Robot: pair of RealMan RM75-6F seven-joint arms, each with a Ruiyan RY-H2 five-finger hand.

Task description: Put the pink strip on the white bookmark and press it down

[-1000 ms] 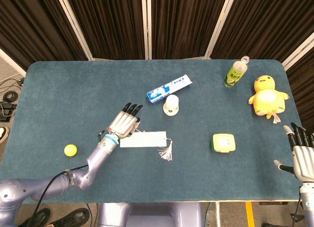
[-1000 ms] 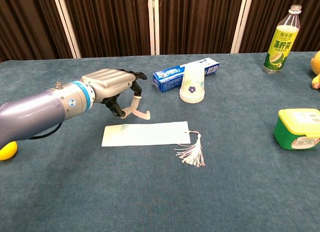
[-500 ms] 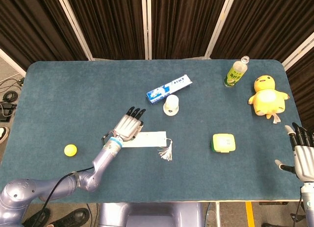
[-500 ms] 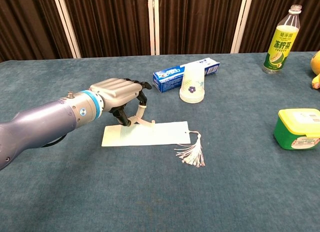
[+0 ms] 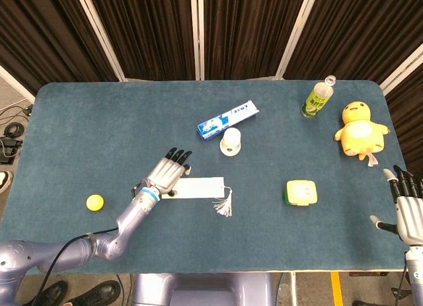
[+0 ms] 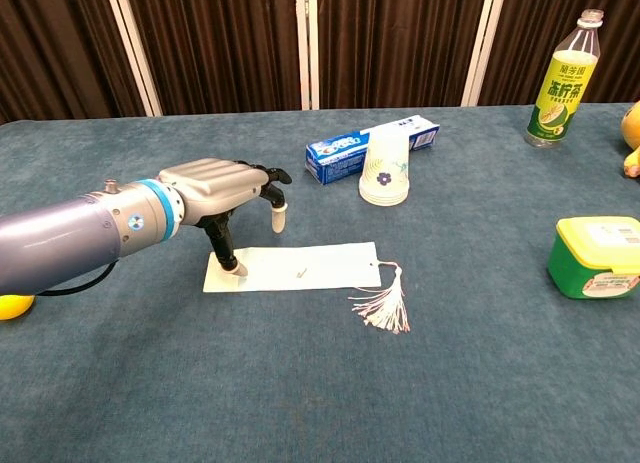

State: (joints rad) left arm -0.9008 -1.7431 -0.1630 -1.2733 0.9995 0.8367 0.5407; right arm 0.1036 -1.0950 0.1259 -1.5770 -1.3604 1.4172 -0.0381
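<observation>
White bookmark [image 6: 300, 266] lying flat on the blue table [image 6: 300, 383], tassel [image 6: 383, 305] trailing off its right end; on it, near the middle, only a tiny pale fleck [image 6: 301, 274], too small to call the pink strip with any certainty. Left hand [image 6: 215, 186] poised over the bookmark's left end, fingers apart and holding nothing, one fingertip [image 6: 231, 268] down on the card. Right hand [image 5: 408, 210] at the table's right edge, well apart, fingers spread and empty.
</observation>
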